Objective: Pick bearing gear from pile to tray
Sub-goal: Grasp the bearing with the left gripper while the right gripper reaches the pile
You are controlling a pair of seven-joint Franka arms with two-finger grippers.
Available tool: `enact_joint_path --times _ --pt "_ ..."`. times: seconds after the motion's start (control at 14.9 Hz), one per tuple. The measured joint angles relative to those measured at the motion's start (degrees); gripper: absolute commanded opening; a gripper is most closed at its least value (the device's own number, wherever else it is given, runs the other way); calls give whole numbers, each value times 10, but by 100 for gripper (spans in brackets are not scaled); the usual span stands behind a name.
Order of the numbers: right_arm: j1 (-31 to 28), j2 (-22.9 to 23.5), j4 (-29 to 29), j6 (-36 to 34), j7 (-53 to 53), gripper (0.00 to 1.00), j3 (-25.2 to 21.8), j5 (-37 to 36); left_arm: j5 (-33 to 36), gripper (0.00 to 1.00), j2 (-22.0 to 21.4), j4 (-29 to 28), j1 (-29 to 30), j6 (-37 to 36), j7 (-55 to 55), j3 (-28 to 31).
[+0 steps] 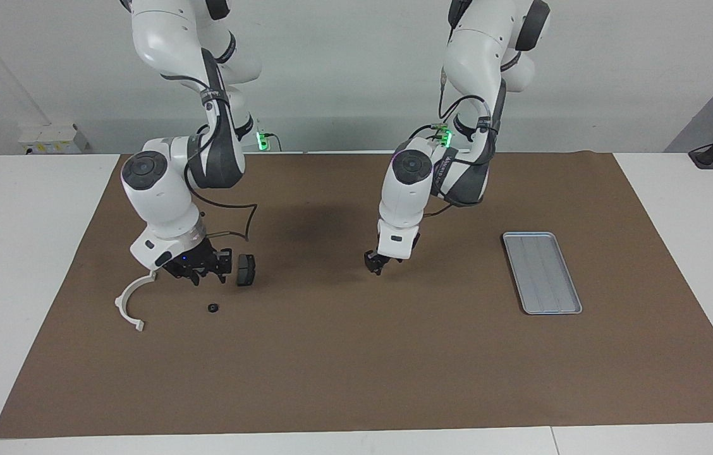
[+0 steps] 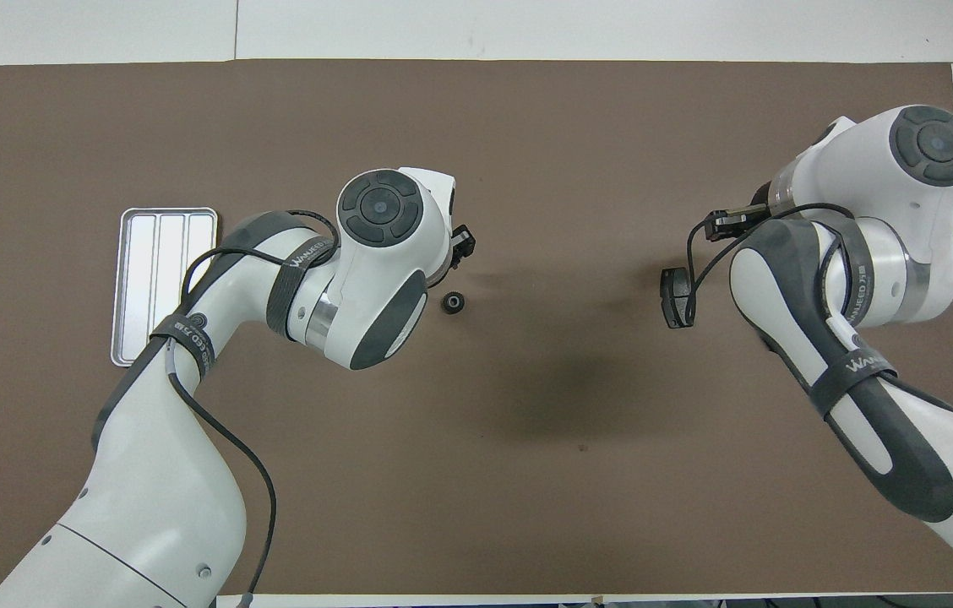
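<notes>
We see a small black bearing gear [image 2: 452, 302] lying on the brown mat [image 1: 356, 366] at mid-table, just beside the left gripper [image 1: 375, 265], which hangs low over the mat. In the facing view that arm's wrist hides the gear. Whether this gripper is apart or together we cannot tell.

The pile lies toward the right arm's end: dark grey brake pads [image 1: 245, 270], a white half-ring bracket [image 1: 131, 303] and another small black round piece [image 1: 212, 308]. The right gripper [image 1: 201, 272] sits low between bracket and pads; it is partly open.

The light grey ridged tray [image 1: 540, 272] lies toward the left arm's end, well apart from the gear.
</notes>
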Motion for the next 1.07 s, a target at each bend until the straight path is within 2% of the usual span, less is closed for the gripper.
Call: enact_joint_path --times 0.27,0.47,0.6,0.87,1.07 --pt "-15 2 -15 25 -22 54 0 -6 0 75 3 -6 -8 9 0 -2" --pt "-19 15 -15 47 -24 52 0 -6 0 81 6 -33 -28 38 -4 -2" --pt "-19 28 -14 68 -24 52 1 -6 0 82 11 -45 -41 47 -14 -2" --pt "-19 58 9 89 -24 52 12 -6 21 73 23 -21 -47 5 -19 1" --pt "-19 73 25 94 -24 51 14 -6 30 65 24 -13 -42 10 -19 7"
